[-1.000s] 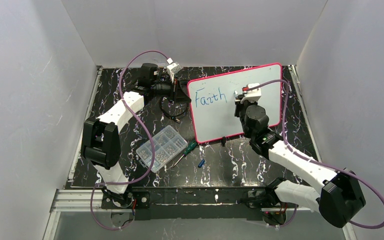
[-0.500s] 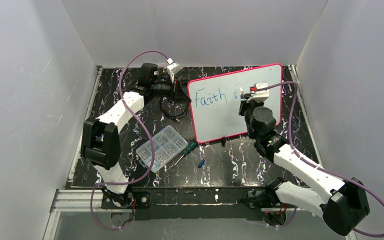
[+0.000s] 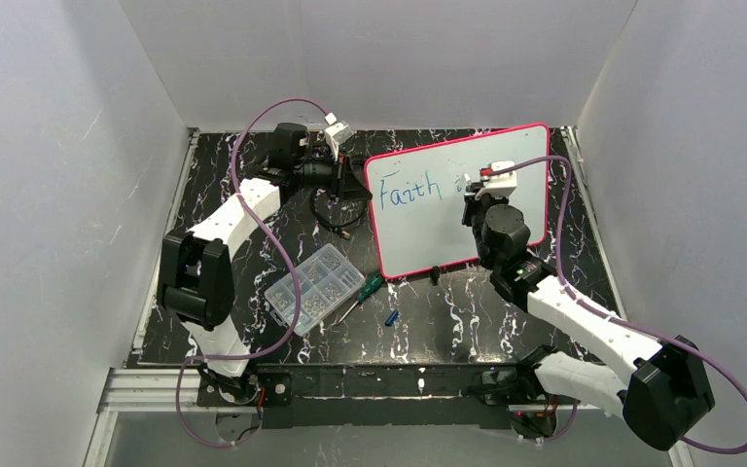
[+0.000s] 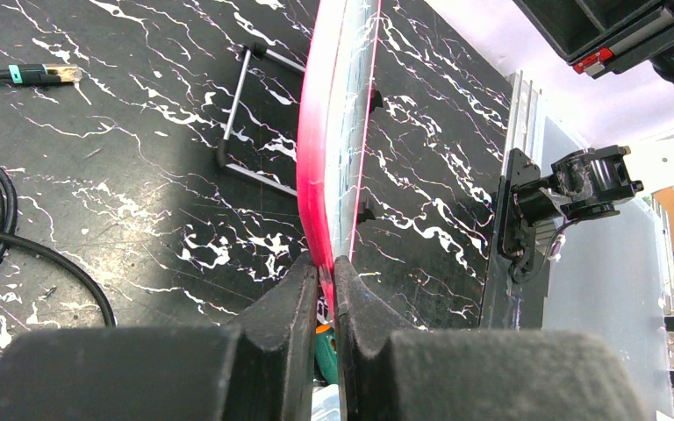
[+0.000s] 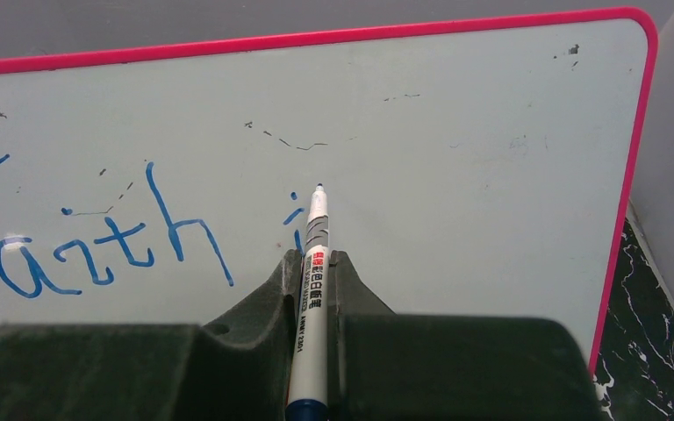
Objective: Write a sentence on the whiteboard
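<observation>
The whiteboard [image 3: 428, 238], glossy white in a pink-red frame, stands tilted at the back of the table. On it the sentence [image 3: 410, 187] reads "Faith i" in blue [image 5: 114, 250]. My left gripper [image 3: 356, 181] is shut on the board's left frame edge [image 4: 323, 175], its jaws pinching the pink rim [image 4: 326, 267]. My right gripper [image 3: 475, 191] is shut on a white marker [image 5: 311, 294]. The marker's blue tip [image 5: 319, 188] sits just right of the "i", at or very near the board; I cannot tell whether it touches.
A clear box of screws [image 3: 314, 289] lies left of centre, with a green-handled screwdriver [image 3: 366, 288] and a small blue cap [image 3: 390, 317] beside it. A black cable [image 3: 336, 216] coils left of the board. A wire stand [image 4: 246, 114] props the board from behind.
A blue "i" has appeared after "Faith". My right gripper with the marker has shifted a little right and up along the board. The left arm has not moved.
</observation>
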You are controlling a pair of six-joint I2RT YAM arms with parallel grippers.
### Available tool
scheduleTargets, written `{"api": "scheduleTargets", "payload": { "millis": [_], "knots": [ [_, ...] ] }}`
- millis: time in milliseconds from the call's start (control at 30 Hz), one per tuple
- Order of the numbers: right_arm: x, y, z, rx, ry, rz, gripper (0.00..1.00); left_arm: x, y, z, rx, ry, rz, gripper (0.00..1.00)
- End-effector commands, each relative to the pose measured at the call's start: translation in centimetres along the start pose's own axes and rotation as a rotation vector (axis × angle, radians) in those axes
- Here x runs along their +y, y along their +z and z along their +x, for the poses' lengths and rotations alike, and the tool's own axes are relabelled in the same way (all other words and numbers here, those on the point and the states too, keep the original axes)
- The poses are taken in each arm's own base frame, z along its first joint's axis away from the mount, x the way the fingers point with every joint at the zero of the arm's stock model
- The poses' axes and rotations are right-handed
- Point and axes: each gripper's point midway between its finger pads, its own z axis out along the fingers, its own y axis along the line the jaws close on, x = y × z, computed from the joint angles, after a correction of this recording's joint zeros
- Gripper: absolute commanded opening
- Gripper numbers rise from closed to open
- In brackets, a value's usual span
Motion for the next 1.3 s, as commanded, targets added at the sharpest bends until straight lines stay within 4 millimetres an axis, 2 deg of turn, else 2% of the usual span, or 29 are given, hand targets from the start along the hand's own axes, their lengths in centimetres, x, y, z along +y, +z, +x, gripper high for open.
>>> {"api": "scheduleTargets", "payload": {
  "millis": [0,733,1267],
  "knots": [
    [-0.2,0.1,0.0,-0.015,0.014,0.007,0.01,-2.7,-0.7,-1.0,-0.005,0.05,0.051,0.0],
    [-0.8,-1.5,4.0,0.08,0.014,0.0,0.01,-2.7,-0.7,-1.0,-0.005,0.049,0.051,0.0],
    [0.0,0.6,-0.7,-0.031,0.003,0.006,0.01,-2.7,-0.7,-1.0,-0.005,0.049,0.053,0.0]
  ]
}}
